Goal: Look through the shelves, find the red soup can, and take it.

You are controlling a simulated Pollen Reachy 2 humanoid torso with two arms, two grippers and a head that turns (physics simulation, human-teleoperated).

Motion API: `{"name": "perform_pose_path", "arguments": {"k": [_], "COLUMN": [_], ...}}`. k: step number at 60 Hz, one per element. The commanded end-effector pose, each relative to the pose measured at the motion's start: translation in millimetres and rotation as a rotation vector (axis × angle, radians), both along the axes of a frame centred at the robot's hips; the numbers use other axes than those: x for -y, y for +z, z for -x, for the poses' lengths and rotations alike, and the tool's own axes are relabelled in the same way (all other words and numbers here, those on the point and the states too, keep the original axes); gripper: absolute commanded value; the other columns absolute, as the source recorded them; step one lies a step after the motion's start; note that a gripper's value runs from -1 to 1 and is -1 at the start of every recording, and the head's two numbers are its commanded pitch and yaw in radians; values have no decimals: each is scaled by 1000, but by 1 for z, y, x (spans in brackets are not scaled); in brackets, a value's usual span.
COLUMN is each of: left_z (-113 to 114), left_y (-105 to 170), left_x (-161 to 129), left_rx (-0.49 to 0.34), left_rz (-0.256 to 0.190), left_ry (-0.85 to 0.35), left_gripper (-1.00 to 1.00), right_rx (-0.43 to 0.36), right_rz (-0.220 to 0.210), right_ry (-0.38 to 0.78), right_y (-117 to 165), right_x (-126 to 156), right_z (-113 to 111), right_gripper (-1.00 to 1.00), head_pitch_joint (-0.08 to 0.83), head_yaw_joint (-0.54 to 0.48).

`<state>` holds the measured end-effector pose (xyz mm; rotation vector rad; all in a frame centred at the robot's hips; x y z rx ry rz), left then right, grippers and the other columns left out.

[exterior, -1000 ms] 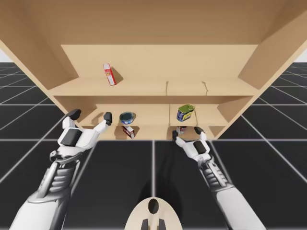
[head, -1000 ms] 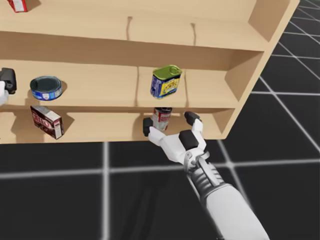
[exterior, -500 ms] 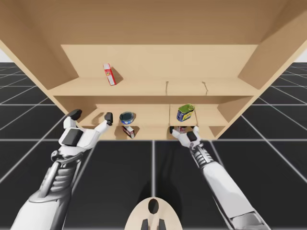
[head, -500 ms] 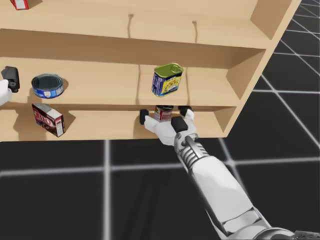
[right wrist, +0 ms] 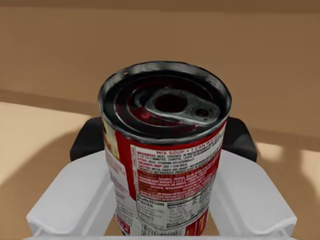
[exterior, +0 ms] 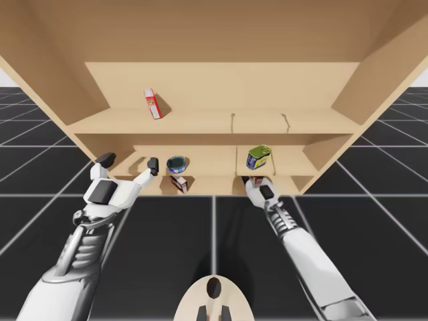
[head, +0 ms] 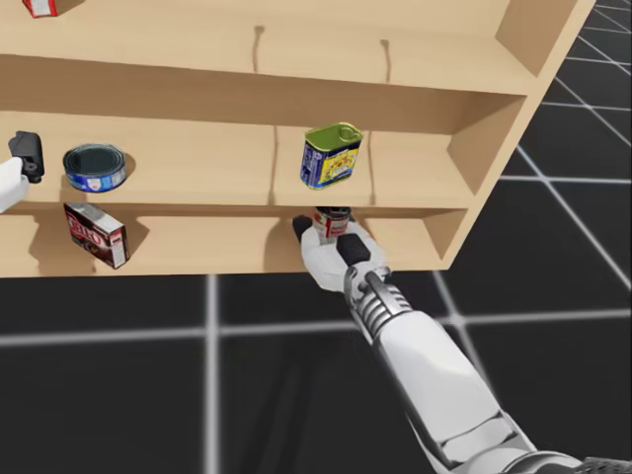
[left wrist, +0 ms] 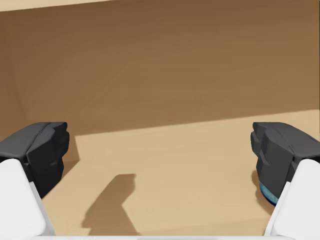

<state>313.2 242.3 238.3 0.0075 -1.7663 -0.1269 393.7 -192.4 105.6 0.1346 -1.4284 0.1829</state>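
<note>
Right wrist view: my right end effector (right wrist: 165, 142) is clasping the red soup can (right wrist: 165, 170), with its black pads (right wrist: 86, 140) pressing on the label from two sides.
Can's place: the red soup can is sitting at the front of the lowest shelf, in the right-hand bay of the shelf unit (head: 464, 148). I cannot tell whether its base is touching the board.
Right above: a squarish tin (head: 330, 158), yellow-green on top and blue below, is standing a little tilted on the middle shelf. That shelf's front edge is running just over the can's lid.
Other things: a flat round blue can (head: 95, 168) is lying on the middle shelf in the left bay. A dark red box (head: 96, 235) is leaning on the lowest shelf just beneath it. A small red and white box (exterior: 153, 103) is standing on the top shelf, well apart from the rest.
Left end effector (exterior: 128, 162): it is hovering at the left end of the middle shelf, fingers spread wide and gripping nothing, with the flat round blue can peeking out beside one finger.
Materials: the shelf boards are showing as pale, matte wood. The soup can is showing a dark metal lid with a ring-pull and a red and white label. Both end effectors are wearing smooth white shells. The floor (head: 118, 395) is showing black with a pale grid.
</note>
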Motion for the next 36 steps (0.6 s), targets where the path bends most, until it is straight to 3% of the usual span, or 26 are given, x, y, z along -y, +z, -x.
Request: {"name": "perform_pose_path", "arguments": {"k": [1, 12, 28, 36], "left_z": [0, 0, 0, 0], "left_y": [0, -1, -1, -1], "left_x": [1, 2, 3, 3], "left_rx": [0, 0, 0, 2], "left_rz": [-2, -4, -5, -8], "left_ry": [0, -1, -3, -4], "left_gripper": [-1000, -1000, -1000, -1000], "right_rx": [100, 152, 93, 96], "right_rz": [-50, -45, -26, -78], "right_ry": [5, 10, 43, 50], "right_y": [23, 38, 28, 28], "right_x": [-26, -24, -18, -19], "right_z": [4, 17, 61, 96], "right_gripper": [1000, 1000, 1000, 1000], "head_pitch_joint": [616, 614, 612, 609], "head_yaw_joint": [-224, -225, -227, -227]}}
